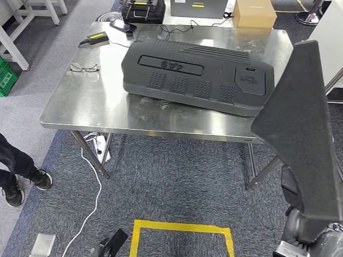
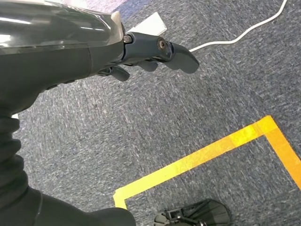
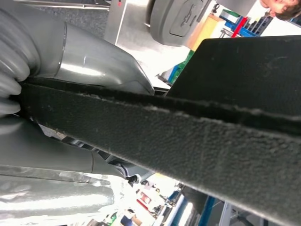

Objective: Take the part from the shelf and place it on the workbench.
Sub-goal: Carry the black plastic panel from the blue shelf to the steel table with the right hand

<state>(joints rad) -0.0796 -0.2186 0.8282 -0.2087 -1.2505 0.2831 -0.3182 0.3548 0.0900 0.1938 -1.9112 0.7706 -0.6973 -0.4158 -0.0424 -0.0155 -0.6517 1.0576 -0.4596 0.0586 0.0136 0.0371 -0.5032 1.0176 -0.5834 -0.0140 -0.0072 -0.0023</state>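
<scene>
Steel workbench point(image 1: 101, 101) bears large black cover point(image 1: 194, 75); right hand point(image 3: 89, 66) clamps dark felt part point(image 1: 301, 134); left hand point(image 2: 156, 52) empty, fingers apart.

The workbench point(image 1: 101, 101) is brushed steel, dully shining and smudged; the big cover point(image 1: 194, 75) lying on it looks like matt black moulded plastic with ribbed and studded patches; the part point(image 1: 301, 123) in the right hand point(image 3: 89, 61) is a dark, rough, felt-like panel with a fuzzy edge. The right hand's shell is smooth, glossy grey; the left hand point(image 2: 156, 52) is dark plastic with a slight sheen; the floor point(image 1: 170, 176) is coarse grey-blue carpet, crossed by smooth yellow tape point(image 1: 182, 227); the box point(image 1: 254, 13) is plain brown cardboard.
</scene>
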